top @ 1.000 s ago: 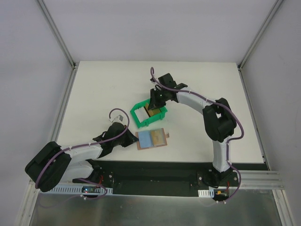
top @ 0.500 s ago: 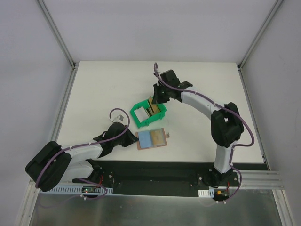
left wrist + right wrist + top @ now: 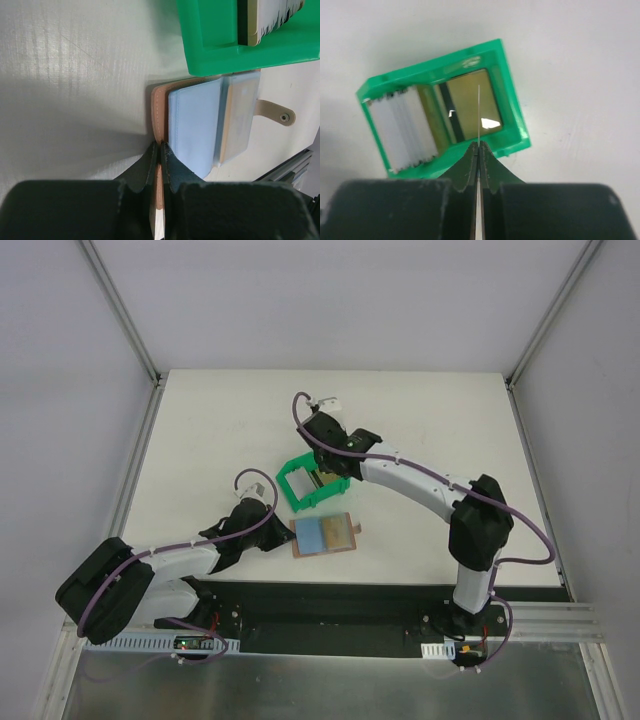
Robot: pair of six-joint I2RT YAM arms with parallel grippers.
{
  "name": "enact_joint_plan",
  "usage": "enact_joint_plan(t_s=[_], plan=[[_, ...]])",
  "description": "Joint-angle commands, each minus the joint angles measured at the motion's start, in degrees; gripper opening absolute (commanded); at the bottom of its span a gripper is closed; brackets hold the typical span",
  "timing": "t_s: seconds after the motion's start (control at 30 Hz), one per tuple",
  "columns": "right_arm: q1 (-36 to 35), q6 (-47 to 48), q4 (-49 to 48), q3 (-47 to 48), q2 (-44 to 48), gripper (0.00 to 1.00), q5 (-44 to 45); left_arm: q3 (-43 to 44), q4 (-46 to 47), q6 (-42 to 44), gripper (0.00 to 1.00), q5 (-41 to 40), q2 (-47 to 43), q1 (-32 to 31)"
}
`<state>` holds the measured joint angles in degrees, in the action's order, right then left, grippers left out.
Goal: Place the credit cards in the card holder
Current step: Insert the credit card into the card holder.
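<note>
Both of your pincers are closed: left gripper (image 3: 159, 150) on the card holder (image 3: 323, 534), right gripper (image 3: 478, 146) on a card (image 3: 478, 115).
From above, you see the holder lying open on the table (image 3: 420, 410), just beside the green bin (image 3: 296, 498). Your left wrist view shows the fingers clamped on its tan leather rim, with blue-grey pockets and the snap tab (image 3: 276, 113) spread flat. Your right wrist view shows the thin card edge-on over the bin, which holds a gold-olive card (image 3: 470, 102) and a white stack (image 3: 405, 125).

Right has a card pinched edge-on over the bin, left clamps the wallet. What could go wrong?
1. The card sits only at the tips of the right fingers; it could twist or drop into the green bin.
2. The left fingers pinch only the leather edge of the card holder; pushing a card in could shift it.
</note>
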<state>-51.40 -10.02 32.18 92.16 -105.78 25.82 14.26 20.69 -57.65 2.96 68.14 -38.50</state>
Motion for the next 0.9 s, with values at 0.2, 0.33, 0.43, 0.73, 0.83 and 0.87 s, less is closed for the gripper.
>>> enact_joint_plan(t_s=[0.2,0.33,0.43,0.73,0.83,0.87], plan=[[-3.27,-4.83,2.18,-3.56,6.10,0.00,25.05,0.77,-4.08,1.93,0.00,0.20,0.68,0.71],[-4.24,-4.30,3.32,-5.14,7.78,0.00,31.03,1.03,-4.16,2.28,0.00,0.38,0.94,0.71],[-4.41,-4.65,3.68,-6.90,9.53,0.00,33.06,0.94,-4.16,2.45,0.00,0.55,1.21,0.71],[-3.71,-5.61,-0.01,-15.94,19.45,0.00,15.88,0.94,-4.43,2.54,0.00,0.64,0.86,0.71],[-2.57,-6.92,-6.15,-23.32,25.77,0.00,1.11,0.94,-4.52,2.63,0.00,0.64,0.59,0.71],[-2.22,-7.64,-8.17,-26.56,27.45,0.00,-4.06,0.94,-4.60,2.63,0.00,0.73,0.59,0.71]])
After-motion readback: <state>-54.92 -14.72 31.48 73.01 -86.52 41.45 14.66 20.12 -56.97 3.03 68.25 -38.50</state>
